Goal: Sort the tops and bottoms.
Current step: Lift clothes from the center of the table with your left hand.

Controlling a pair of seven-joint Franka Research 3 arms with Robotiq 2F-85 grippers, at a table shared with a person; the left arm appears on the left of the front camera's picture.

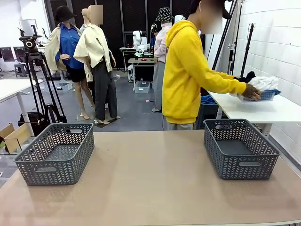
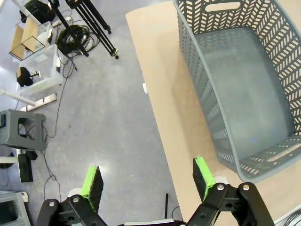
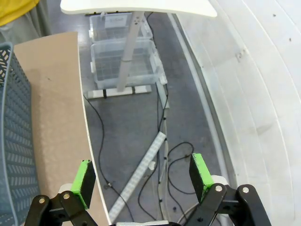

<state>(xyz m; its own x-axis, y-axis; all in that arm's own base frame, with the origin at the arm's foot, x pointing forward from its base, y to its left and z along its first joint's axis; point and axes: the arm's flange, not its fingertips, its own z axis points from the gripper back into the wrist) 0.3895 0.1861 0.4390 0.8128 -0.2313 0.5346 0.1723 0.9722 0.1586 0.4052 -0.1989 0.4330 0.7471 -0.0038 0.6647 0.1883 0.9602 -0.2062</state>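
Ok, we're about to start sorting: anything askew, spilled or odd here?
Nothing stands out. The left basket and right basket stand upright and empty on the table. The clothes sit piled in a small basket on the side table, under the person's hand.

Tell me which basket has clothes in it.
The small blue basket on the white side table, under the person's hand: clothes are piled in it. The grey baskets, left and right, on the near table hold nothing.
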